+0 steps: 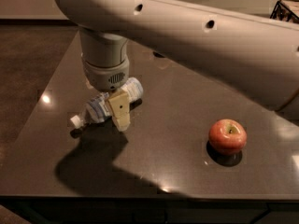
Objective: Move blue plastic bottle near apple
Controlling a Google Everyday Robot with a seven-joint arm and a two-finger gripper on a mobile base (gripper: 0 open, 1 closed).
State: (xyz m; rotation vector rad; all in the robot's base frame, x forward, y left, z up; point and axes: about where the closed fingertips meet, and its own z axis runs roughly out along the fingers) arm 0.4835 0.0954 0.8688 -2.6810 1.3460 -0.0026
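The blue plastic bottle (100,107) lies on its side on the dark table (168,162), left of centre, with its white cap pointing to the front left. My gripper (119,111) is down over the middle of the bottle and hides part of its label. The red apple (227,136) stands on the table to the right, well apart from the bottle and the gripper. My pale arm stretches across the top of the view from the right.
The table's left edge runs diagonally beside the bottle, and its front edge lies along the bottom of the view. A dark wire basket (286,8) stands at the far right corner. Brown floor lies to the left.
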